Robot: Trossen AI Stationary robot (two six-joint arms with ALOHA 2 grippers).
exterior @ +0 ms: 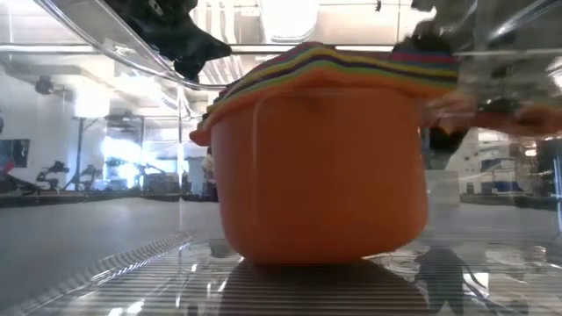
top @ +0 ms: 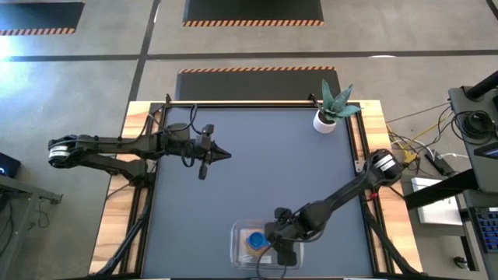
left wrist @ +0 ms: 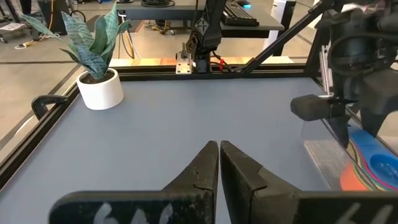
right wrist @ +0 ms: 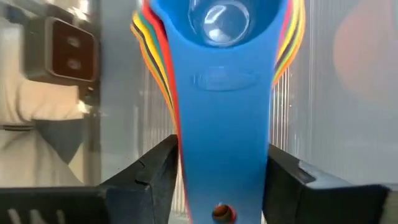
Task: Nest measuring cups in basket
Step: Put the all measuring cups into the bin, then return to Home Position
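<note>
The measuring cups (top: 255, 240) sit nested in one stack inside the clear basket (top: 236, 233) at the table's front middle, the blue one on top. In the low view the large orange cup (exterior: 320, 175) fills the picture, with coloured rims layered above it. My right gripper (top: 274, 243) reaches into the basket. In the right wrist view its fingers (right wrist: 155, 171) are opening on both sides of the stacked handles, the blue handle (right wrist: 224, 112) uppermost. My left gripper (top: 222, 154) is shut and empty, over the table's left middle, far from the basket.
A small white plant pot (top: 325, 121) with a green plant stands at the back right corner; it also shows in the left wrist view (left wrist: 99, 88). A black frame rail (top: 249, 103) runs along the table's back edge. Cables and equipment lie beyond the right edge.
</note>
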